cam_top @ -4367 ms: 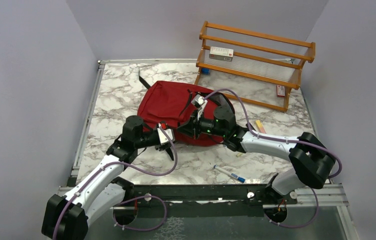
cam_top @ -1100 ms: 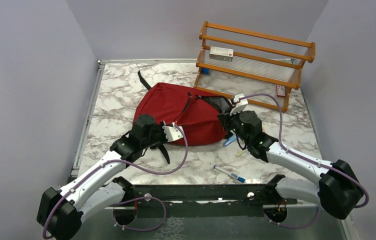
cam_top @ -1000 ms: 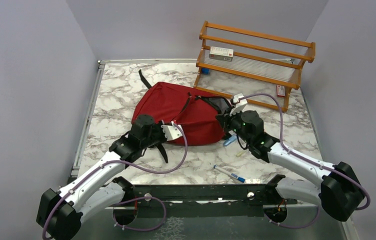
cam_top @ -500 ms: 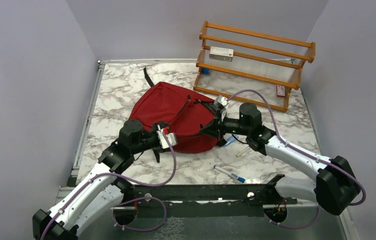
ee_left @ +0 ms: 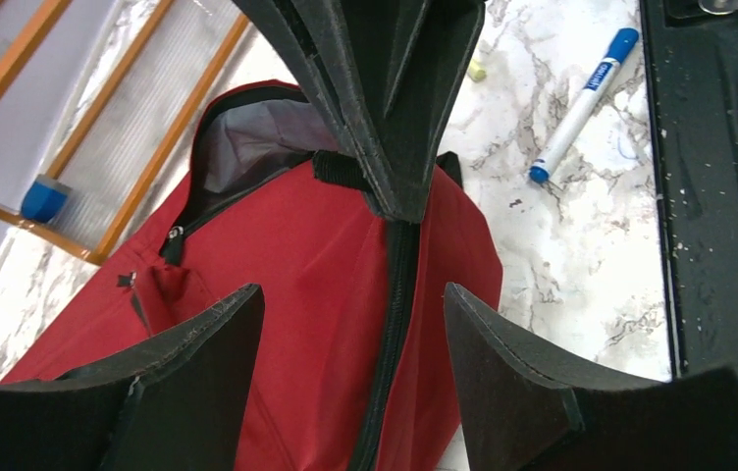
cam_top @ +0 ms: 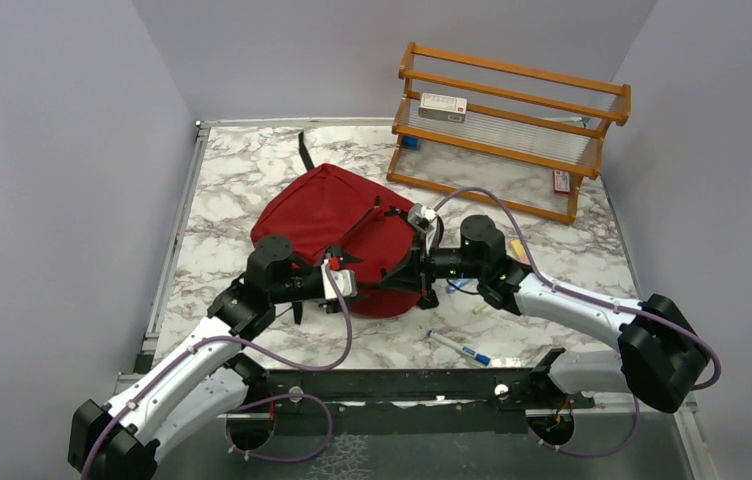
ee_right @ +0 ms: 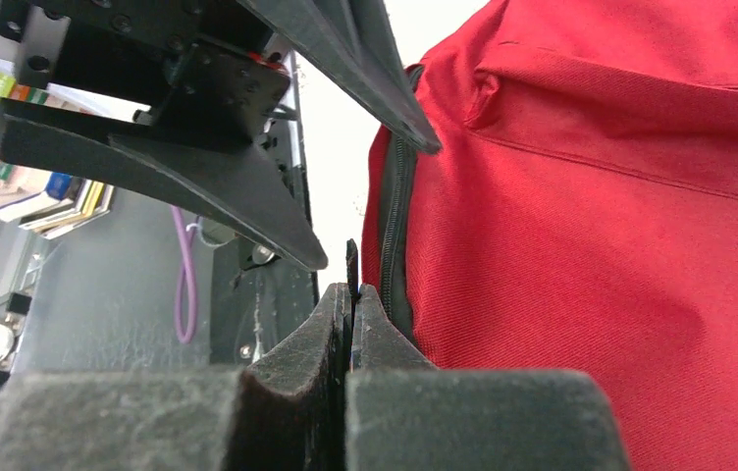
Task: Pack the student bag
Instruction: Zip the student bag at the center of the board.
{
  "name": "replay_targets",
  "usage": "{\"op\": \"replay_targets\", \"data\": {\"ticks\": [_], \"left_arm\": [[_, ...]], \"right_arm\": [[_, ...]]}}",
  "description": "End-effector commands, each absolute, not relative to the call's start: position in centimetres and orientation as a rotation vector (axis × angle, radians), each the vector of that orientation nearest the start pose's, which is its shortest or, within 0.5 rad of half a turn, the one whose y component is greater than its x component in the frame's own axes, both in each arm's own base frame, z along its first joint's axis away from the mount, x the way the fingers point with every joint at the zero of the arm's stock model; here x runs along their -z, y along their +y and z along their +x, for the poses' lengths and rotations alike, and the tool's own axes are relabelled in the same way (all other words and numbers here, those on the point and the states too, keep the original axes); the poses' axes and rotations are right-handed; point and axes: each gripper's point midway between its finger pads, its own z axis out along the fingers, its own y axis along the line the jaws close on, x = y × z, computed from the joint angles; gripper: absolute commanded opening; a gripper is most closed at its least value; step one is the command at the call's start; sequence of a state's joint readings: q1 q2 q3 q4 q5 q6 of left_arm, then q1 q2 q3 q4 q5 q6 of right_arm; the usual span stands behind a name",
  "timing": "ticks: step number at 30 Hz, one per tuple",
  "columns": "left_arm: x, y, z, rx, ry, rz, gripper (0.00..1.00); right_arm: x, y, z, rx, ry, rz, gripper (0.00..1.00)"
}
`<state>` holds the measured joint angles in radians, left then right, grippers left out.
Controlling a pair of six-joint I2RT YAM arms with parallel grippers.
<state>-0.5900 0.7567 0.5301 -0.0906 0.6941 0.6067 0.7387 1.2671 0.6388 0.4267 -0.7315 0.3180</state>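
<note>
The student bag (cam_top: 327,210) is a dark-red backpack lying mid-table, its black zipper (ee_left: 395,294) running along the near side and grey lining (ee_left: 267,147) showing at its open far end. My left gripper (ee_left: 350,294) is open, its fingers standing either side of the zipper over the red fabric, holding nothing. It sits at the bag's near edge (cam_top: 370,288). My right gripper (ee_right: 350,291) is shut on the thin black zipper pull (ee_right: 351,257), its tips (cam_top: 404,275) meeting the left gripper from the right.
A wooden rack (cam_top: 512,120) stands at the back right with a white box (cam_top: 442,107) on it. A blue-capped marker (cam_top: 460,349) lies near the front edge, also in the left wrist view (ee_left: 581,98). Small items (cam_top: 520,250) lie right of the bag.
My left gripper has opened and let go of the bag. The right gripper, still shut, has swung left and nearer along the zipper. The bag has shifted left.
</note>
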Motion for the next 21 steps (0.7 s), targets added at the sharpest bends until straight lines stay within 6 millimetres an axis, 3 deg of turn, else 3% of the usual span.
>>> {"op": "replay_targets", "data": {"ticks": [1,8,17,21], "left_arm": [[-19.1,-24.6,17.0,0.705,1.161,1.453,0.67],[-17.1,-24.6,15.5,0.749,1.179,1.509,0.5],[-15.3,-24.5,15.9,0.714,1.257,1.535,0.12],[-15.1,-24.4,16.2,0.701,1.277,1.54,0.0]], "right_arm": [[-22.8,34.9,17.5,-1.427,1.558,-0.967,0.01],[-22.0,34.4,17.5,-1.388,1.577,-0.958,0.01],[-22.2,33.4,17.2,-1.338,1.556,-0.963,0.01],[-22.2,32.5,17.4,-1.28,1.574,-0.935,0.01]]}}
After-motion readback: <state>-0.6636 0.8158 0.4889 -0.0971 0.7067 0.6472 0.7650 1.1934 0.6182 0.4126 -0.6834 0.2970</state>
